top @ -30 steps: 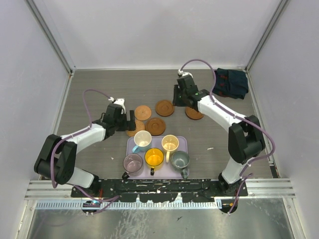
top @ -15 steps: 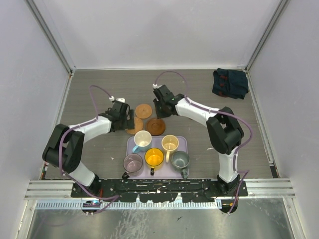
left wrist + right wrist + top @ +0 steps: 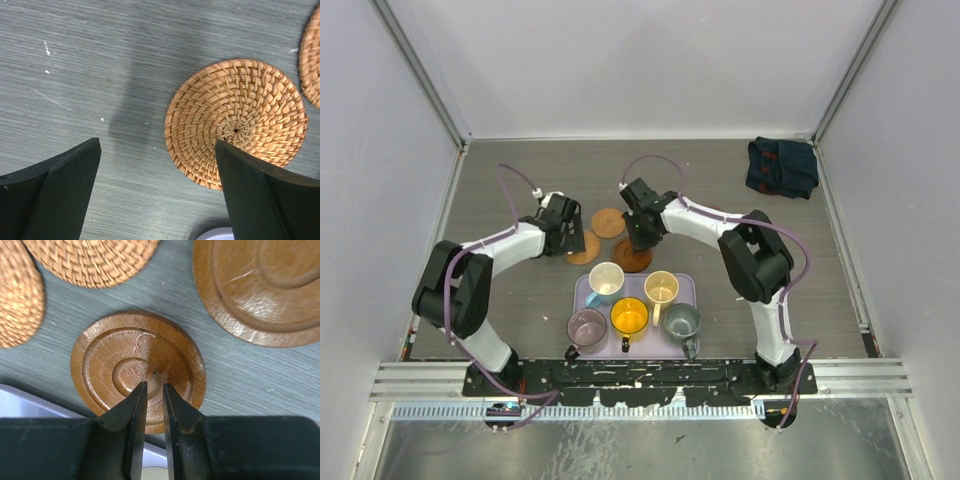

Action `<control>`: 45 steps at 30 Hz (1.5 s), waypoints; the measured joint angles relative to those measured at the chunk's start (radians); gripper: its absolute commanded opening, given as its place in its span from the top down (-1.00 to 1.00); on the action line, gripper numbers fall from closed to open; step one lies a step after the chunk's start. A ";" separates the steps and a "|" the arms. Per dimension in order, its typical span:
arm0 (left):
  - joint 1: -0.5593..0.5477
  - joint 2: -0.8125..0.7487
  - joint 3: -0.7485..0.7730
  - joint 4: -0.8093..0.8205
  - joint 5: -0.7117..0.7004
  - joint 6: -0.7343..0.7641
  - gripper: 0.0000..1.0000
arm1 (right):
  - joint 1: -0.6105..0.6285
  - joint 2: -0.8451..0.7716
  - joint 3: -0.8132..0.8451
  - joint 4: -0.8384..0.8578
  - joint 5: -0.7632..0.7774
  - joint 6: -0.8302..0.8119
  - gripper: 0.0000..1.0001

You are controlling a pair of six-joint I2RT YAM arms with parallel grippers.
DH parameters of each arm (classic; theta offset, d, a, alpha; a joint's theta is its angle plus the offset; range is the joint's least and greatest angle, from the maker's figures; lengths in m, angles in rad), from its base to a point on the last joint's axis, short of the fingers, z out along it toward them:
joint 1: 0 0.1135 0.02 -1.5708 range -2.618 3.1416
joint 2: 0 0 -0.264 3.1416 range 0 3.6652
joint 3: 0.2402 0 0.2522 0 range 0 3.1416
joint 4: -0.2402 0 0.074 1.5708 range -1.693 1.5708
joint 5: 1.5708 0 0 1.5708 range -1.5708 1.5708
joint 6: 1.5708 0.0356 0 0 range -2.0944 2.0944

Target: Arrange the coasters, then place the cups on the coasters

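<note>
Right pincer (image 3: pixel 153 386) swung left, narrowly parted above wooden coaster (image 3: pixel 100 365).

- A woven coaster (image 3: pixel 585 247) of pale straw is lying flat, with a second woven coaster (image 3: pixel 609 222) lying just beyond it, a narrow gap between them.
- A wooden coaster (image 3: pixel 138 371) (dark brown, turned rings on its face) is lying flat near the tray (image 3: pixel 690 290).
- A second wooden coaster (image 3: pixel 260 290) is showing only in part, just beside the first and not touching it.
- A blue-and-white cup (image 3: pixel 606 281) and a cream cup (image 3: pixel 661 287) are standing upright in the tray's far row.
- A purple-grey cup (image 3: pixel 586 326), an orange cup (image 3: pixel 629 317) and a grey-green cup (image 3: pixel 681 321) are standing upright in the near row.
</note>
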 measured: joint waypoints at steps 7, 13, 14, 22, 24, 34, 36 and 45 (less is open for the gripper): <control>0.044 0.016 0.023 -0.021 -0.010 -0.019 -0.96 | 0.010 0.072 0.050 -0.018 -0.084 0.000 0.50; 0.115 0.016 0.023 -0.022 0.010 -0.040 -0.96 | 0.027 0.134 0.137 -0.029 -0.163 -0.006 0.50; 0.126 0.016 0.023 -0.022 0.010 -0.043 -0.96 | 0.030 0.154 0.166 -0.034 -0.180 -0.007 0.50; 0.149 0.016 0.023 -0.022 0.021 -0.044 -0.96 | 0.040 0.324 0.434 -0.078 -0.232 -0.008 0.47; 0.154 0.016 0.023 -0.023 0.028 -0.044 -0.96 | 0.040 0.371 0.515 -0.090 -0.231 -0.008 0.47; 0.175 0.048 0.055 -0.021 0.044 -0.045 -0.96 | -0.002 0.487 0.695 -0.074 -0.247 0.022 0.44; 0.175 0.057 0.065 -0.021 0.048 -0.045 -0.96 | -0.021 0.491 0.694 -0.048 -0.253 0.036 0.43; 0.194 0.131 0.147 -0.018 0.060 -0.047 -0.96 | -0.094 0.515 0.700 0.056 -0.283 0.083 0.41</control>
